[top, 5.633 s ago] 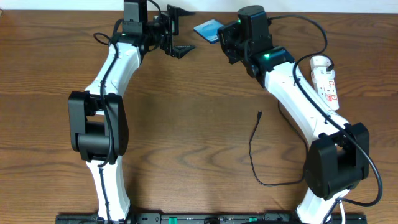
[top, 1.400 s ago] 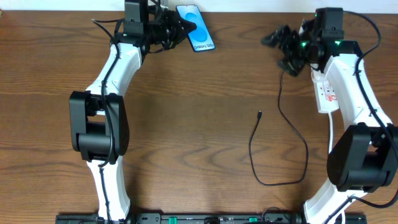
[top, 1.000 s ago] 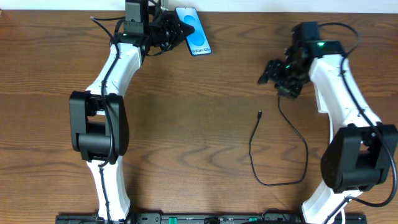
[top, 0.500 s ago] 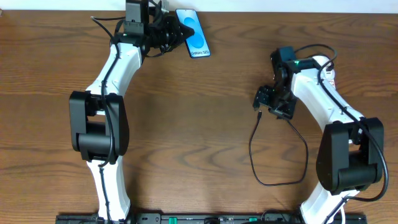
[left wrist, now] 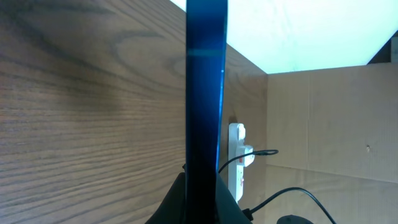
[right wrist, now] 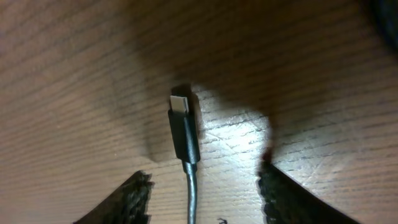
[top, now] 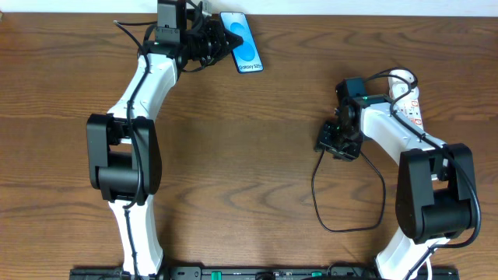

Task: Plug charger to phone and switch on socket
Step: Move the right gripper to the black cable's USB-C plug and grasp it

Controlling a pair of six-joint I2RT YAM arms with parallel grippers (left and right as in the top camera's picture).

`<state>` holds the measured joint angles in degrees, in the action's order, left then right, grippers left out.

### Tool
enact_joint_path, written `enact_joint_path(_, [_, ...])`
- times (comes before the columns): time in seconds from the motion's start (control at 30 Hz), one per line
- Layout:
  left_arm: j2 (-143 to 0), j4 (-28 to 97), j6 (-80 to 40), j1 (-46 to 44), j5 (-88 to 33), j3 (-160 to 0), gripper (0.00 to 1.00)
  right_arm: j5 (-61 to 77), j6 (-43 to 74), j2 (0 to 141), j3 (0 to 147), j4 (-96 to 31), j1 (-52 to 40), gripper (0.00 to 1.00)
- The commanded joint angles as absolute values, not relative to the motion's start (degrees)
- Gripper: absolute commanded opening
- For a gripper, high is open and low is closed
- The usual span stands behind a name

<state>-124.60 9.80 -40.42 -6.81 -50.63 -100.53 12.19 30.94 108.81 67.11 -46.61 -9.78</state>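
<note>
Lowered right claw (right wrist: 204,186) gapes around charger (right wrist: 184,134); left claw (left wrist: 200,194) seemingly clamps phone (left wrist: 205,74).

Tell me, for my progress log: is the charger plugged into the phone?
Unplugged: the charger lies bare-tipped on the table, far from the phone.

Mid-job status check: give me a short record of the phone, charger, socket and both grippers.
phone: at the far edge of the table, screen lit and facing up
left gripper: shut on phone
charger: tip lies flat on table, not in phone; cable loops back toward the robot
right gripper: open, low over the charger tip, one finger on each side, not touching it
socket: right side of table, partly hidden by right arm; switch state cannot be told
</note>
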Motion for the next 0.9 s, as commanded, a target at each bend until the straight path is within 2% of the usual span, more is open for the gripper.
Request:
enact_joint_path(0.0, [-122.7, 9.6, -39.4, -6.8, -51.4, -100.6, 0.07, 10.5, 30.8, 107.8, 66.6, -45.8, -9.8, 0.45])
enact_joint_path(0.53, [-122.7, 10.1, -39.4, -6.8, -51.4, -100.6, 0.07, 10.9, 32.6, 108.0, 66.6, -44.1, -9.8, 0.3])
enact_joint_path(0.87, [-122.7, 10.1, -39.4, -6.8, -51.4, -100.6, 0.07, 11.1, 33.5, 108.0, 66.1, -44.5, -9.9, 0.28])
